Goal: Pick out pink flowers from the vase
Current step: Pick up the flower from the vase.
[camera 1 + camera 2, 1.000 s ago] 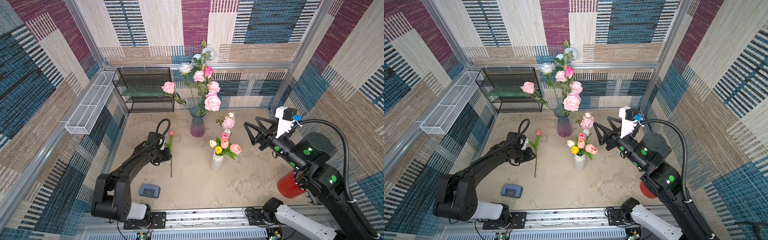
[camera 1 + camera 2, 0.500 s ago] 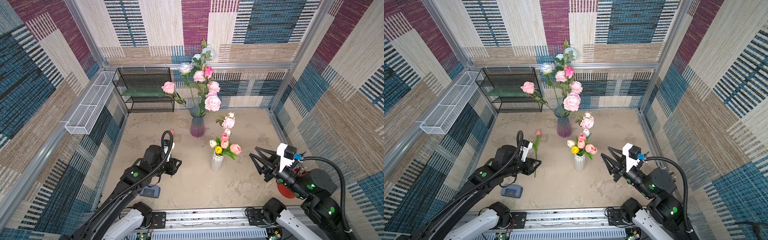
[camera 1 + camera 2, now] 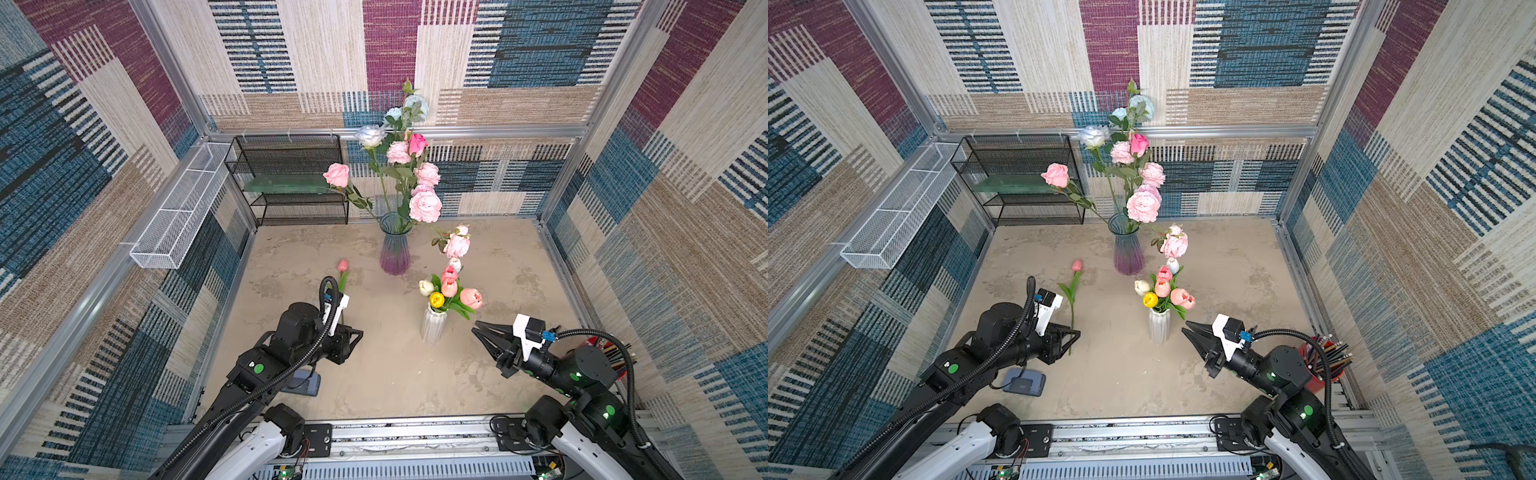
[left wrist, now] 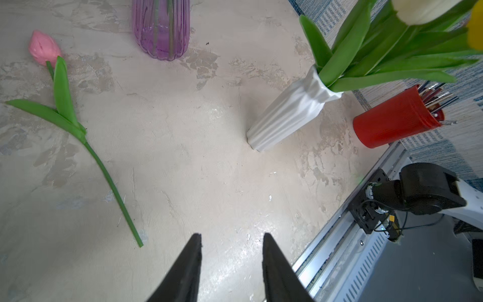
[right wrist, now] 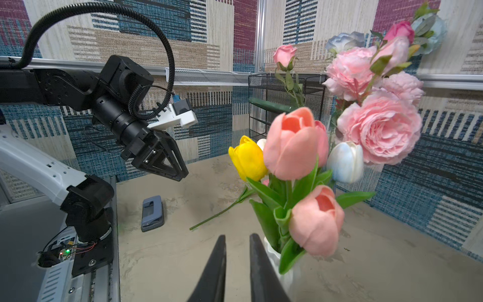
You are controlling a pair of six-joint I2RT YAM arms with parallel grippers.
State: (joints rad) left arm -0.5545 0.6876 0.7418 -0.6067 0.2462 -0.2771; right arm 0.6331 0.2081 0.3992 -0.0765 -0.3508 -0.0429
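Note the left gripper (image 4: 231, 236) standing part open with nothing between the jaws, above the table (image 4: 183, 157). Find a lone pink tulip (image 4: 78, 128) already lying flat near it, stem end toward the tips, bloom well beyond. Note the right gripper (image 5: 237, 236) narrowed to a slim slit, likewise empty. Look just past its tips for the white ribbed vase (image 5: 294, 283), holding pink tulips (image 5: 295, 146) close ahead and above; farther on, find ruffled pink roses (image 5: 381, 128) in the purple glass vase (image 4: 160, 28). Expect light, springy artificial stems and soft blooms, probably easy to crush or bend. Take hold on bare green stem just under the head, clear of leaves, never on petals. Pull straight up along the vase neck to avoid tipping what looks a light vase.
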